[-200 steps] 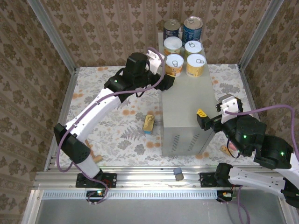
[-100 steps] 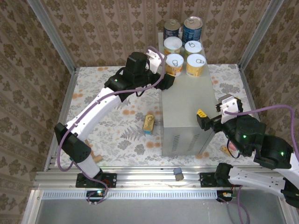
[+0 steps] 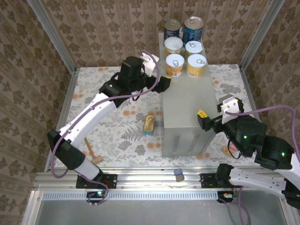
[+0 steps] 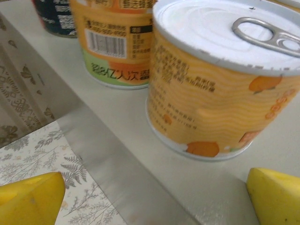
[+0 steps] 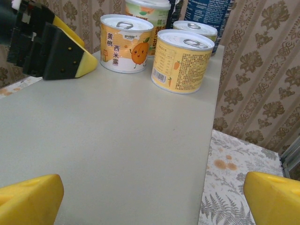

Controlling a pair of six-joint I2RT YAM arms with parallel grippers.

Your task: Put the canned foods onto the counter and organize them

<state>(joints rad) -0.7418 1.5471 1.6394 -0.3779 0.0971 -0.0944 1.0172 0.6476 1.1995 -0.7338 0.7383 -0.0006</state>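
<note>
The left pincer (image 3: 165, 84) hangs with jaws spread wide and empty, at the counter's (image 3: 185, 108) left edge, upper centre of the top view. The nearest can (image 3: 175, 65) stands just beyond it. In my judgement, that closeness is the main risk: a careless sideways swing on leaving could clip this can, push it into the 5 others packed behind and beside it, or tip it toward the edge.

The tin (image 3: 149, 124) is not yet on the counter. It lies flat on the table at centre frame, just beside the counter's left wall. Being low and so near that wall, it may be awkward to grasp: a finger could strike the wall or scrape the table, and a shallow hold could let it slip.

The right pincer (image 5: 152, 199) is also wide and empty, at the counter's lower right; both arms meeting over the top could collide.

From the left wrist, the can sits centre right, ahead of the 2 fingers and touching neither. The tin lies below the left pincer in the top view, well apart.
</note>
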